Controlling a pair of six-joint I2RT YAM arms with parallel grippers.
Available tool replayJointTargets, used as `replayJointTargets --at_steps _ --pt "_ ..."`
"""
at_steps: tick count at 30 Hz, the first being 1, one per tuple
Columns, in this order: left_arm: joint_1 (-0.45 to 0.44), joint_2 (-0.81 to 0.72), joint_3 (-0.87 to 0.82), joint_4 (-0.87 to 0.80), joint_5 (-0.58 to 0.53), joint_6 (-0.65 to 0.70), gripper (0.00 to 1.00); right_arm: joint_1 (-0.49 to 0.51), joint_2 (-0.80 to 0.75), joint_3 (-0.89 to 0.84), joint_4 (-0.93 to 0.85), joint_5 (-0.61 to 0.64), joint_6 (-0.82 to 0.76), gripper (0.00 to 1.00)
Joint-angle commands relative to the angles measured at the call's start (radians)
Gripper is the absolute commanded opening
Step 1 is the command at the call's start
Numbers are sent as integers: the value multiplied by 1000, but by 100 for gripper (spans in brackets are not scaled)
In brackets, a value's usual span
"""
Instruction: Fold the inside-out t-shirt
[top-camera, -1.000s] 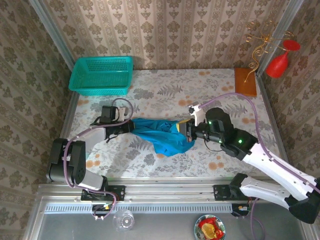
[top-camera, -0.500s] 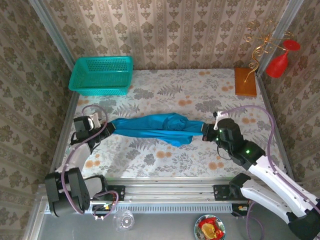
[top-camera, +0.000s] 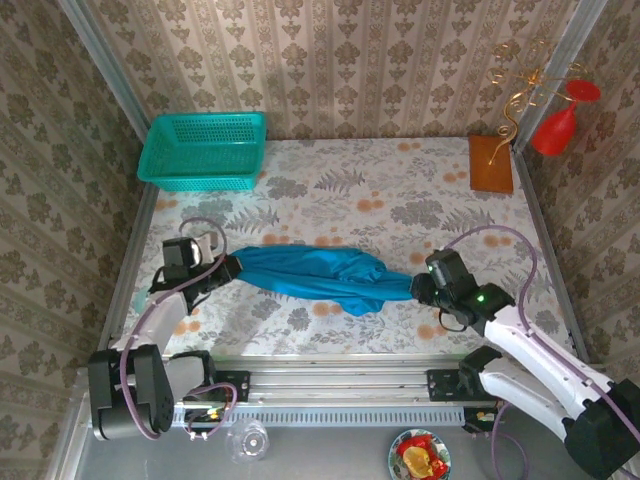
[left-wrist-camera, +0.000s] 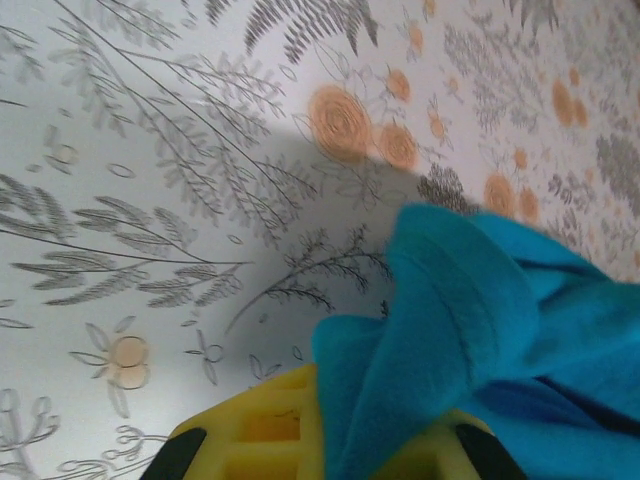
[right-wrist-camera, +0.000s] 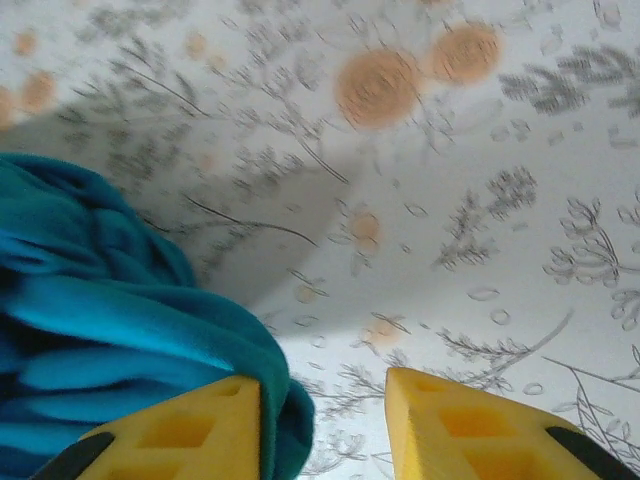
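t-shirt (top-camera: 318, 277) lies roped up on the near half of the table (top-camera: 400, 180), long axis left-right, one arm at each end. left fingers (left-wrist-camera: 250, 440) pinch its left end. right fingers (right-wrist-camera: 450, 420) are spread at the right end. the right wrist view shows cloth beside one finger and a bare gap; the top view hides that.

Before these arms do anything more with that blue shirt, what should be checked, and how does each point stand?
1. Left claw shut on the t-shirt: ok.
2. Right claw gripping cloth: not ok, it stands open with cloth alongside.
3. T-shirt spread flat: not ok, bunched into a band.
4. T-shirt apart from the basket: ok.
5. Seams showing inside-out: cannot tell.
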Motion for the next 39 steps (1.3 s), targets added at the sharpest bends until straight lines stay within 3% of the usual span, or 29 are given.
replayJointTargets --at_steps 1,10,14,20,23,31,39 --pt "-52 26 46 35 -62 3 0 7 36 118 -58 -73 -55 41" --pt "-100 14 54 40 -93 -5 0 104 250 281 2 -189 -36 44" --pt "-104 -7 54 35 -94 -10 0 133 330 278 86 -237 24 49" --pt "-104 -26 45 31 -95 -10 0 137 408 273 183 -275 93 49" --pt "-104 -27 44 34 -95 -10 0 138 426 282 177 -246 103 42" --pt "-103 -22 50 65 -100 -19 0 137 366 296 126 -151 89 3" --pt "-23 -33 88 83 -41 -39 0 45 237 477 -23 -101 -9 0"
